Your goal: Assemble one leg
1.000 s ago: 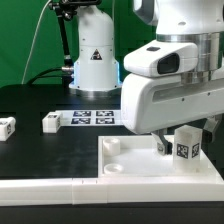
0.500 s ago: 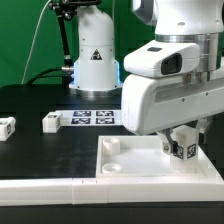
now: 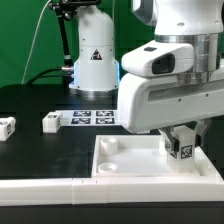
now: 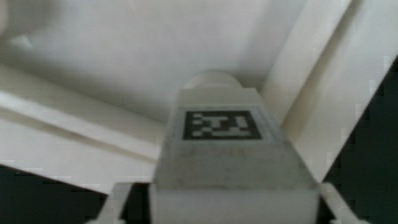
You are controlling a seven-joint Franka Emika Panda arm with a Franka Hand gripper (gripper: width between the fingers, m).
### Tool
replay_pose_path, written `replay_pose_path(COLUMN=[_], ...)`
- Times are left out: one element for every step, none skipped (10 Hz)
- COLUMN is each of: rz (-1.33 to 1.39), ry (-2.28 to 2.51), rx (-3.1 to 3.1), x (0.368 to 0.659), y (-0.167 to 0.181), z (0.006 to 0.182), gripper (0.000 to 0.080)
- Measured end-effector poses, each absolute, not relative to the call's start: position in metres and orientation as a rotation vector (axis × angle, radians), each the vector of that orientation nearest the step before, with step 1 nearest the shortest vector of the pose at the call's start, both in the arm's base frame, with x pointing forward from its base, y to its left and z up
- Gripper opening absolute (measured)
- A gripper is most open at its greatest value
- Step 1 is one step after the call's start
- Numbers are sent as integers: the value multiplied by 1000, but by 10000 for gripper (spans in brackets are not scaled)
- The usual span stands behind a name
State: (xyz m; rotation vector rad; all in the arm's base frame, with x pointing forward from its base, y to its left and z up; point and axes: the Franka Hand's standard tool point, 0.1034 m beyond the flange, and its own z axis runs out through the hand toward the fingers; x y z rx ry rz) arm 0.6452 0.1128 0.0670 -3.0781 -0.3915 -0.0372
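Leg point(image 3: 184, 147) upright in end effector point(image 3: 178, 140).

You can't see the fingers of the gripper point(image 3: 181, 143) well because the arm's big white body hides part of them, the leg point(image 3: 184, 148) is partly covered too, and in the wrist view the leg point(image 4: 222, 150) is blurry and cut off at the edge.

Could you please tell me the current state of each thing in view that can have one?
Gripper: shut on the leg, low over the panel.
Leg: held, tag facing the exterior camera.
Panel: flat on the table, leg standing in the corner socket.
Two loose legs: lying on the table, untouched.
Marker board: flat on the table.
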Motion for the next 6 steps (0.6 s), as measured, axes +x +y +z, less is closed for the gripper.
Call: replay_pose_path(rz=[-37,-31,-24,-14,-6,-3], ry=[-201,77,242,446,630,744], rx=[-3093,-3086,-3071,-3044,-3013,-2993], x=[645,646,646,645,643,643], y=[113,112,111,111,110,106], z=[67,67,67,67,67,66], gripper=[291,291,291,291,292,292])
